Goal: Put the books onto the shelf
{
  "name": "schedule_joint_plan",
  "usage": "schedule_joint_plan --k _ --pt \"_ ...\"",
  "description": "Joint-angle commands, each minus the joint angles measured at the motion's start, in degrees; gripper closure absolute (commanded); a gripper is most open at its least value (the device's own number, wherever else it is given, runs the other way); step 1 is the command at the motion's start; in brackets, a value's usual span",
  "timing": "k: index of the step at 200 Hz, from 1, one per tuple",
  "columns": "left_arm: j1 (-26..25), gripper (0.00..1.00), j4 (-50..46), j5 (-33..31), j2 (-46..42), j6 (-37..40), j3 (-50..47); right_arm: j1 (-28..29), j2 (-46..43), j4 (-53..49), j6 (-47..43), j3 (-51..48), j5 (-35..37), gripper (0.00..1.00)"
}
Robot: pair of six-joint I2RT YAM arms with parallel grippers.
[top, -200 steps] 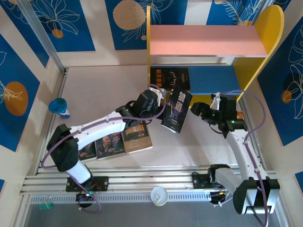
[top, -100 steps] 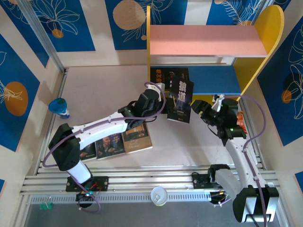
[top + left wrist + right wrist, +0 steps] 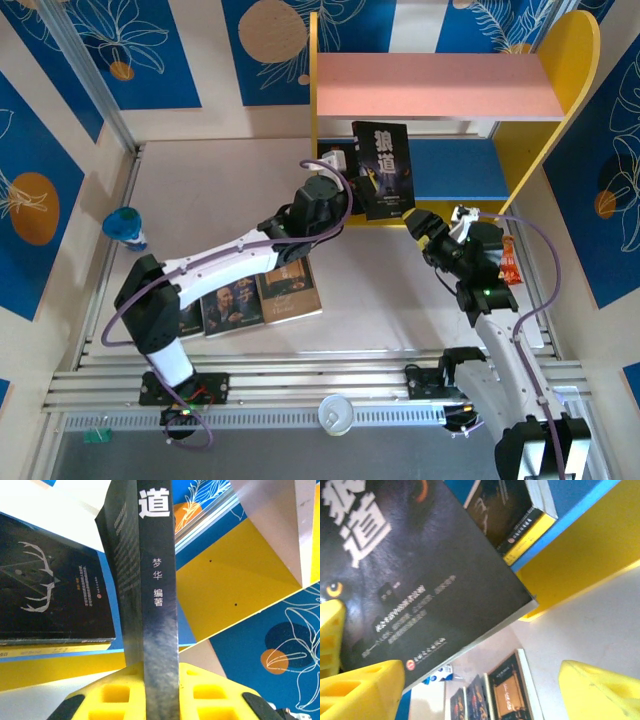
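**Left edge of the tabletop.** Small blue-and-white object (image 3: 126,227), standing alone. No part of the job.

**Near-left area of the tabletop.** Three paperbacks lying flat in a touching row, not yet shelved:
- one half hidden under the left arm (image 3: 188,320)
- one with a bearded man (image 3: 232,304)
- one brown (image 3: 290,291)

**Left gripper** (image 3: 343,178). Clamped tight on the spine edge of the wolf-face paperback (image 3: 381,170), with yellow pads (image 3: 220,680) pressed against either cover and the spine turned toward the wrist camera. Held upright in the air at the front of the shelf's lower opening, toward its left end, not yet set down.

**Handling, by judgement.**
- Thin, light and limp, so likely to bow or swing when pinched at one edge.
- Glossy cover, probably slippery.
- Best taken close to the spine, where stiffest, and kept upright until resting against something.

**Shelf** (image 3: 565,70). Standing at the far edge of the tabletop, right of centre.
- Pink upper board (image 3: 440,85): bare.
- Blue lower board (image 3: 460,170): carrying the antler paperback (image 3: 45,595), flat at the left end, on top of something thin with a yellow edge, not identifiable.

**Right gripper** (image 3: 425,232). Spread wide, nothing between the fingers (image 3: 360,690). Hovering just below and right of the held book's lower corner, near the shelf front.

**Right edge of the tabletop.** Small orange packet (image 3: 510,262) beside the right arm. Not to be shelved.
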Motion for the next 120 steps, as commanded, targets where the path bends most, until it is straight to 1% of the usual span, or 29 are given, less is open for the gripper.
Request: schedule_joint_plan --k 1,42,97,120 --pt "0.15 1.0 7.72 -1.76 0.42 -1.63 3.0 0.74 1.75 5.4 3.66 -0.05 -0.02 0.17" --pt "0.15 1.0 10.74 -2.64 0.65 -3.49 1.64 4.71 4.98 9.81 5.98 1.19 2.87 0.16" --pt "0.21 1.0 13.11 -2.28 0.53 -4.48 0.59 11.1 6.57 14.02 10.13 0.83 9.52 0.16" --pt "0.15 1.0 13.99 -1.9 0.53 -5.14 0.1 13.42 6.53 15.55 11.61 0.31 13.35 0.16"
